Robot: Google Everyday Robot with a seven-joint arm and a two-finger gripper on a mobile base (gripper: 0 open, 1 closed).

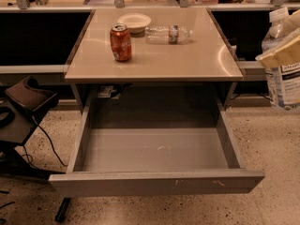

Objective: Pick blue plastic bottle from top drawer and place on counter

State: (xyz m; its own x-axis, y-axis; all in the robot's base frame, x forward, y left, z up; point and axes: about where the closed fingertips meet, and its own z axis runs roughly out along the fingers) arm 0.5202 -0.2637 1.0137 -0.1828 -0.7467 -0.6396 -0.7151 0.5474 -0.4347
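Observation:
My gripper (284,48) is at the far right edge of the view, shut on the blue plastic bottle (284,86). The bottle hangs upright with its pale label and dark print showing, in the air to the right of the counter (187,55) and well above its height. The top drawer (157,182) is pulled out wide open below the counter, and its grey floor is bare.
On the counter stand a red soda can (121,42), a white bowl (134,22) and a clear bottle with a red-blue band (167,33) lying on its side. A dark chair (23,104) with cables is at the left. Speckled floor lies around the drawer.

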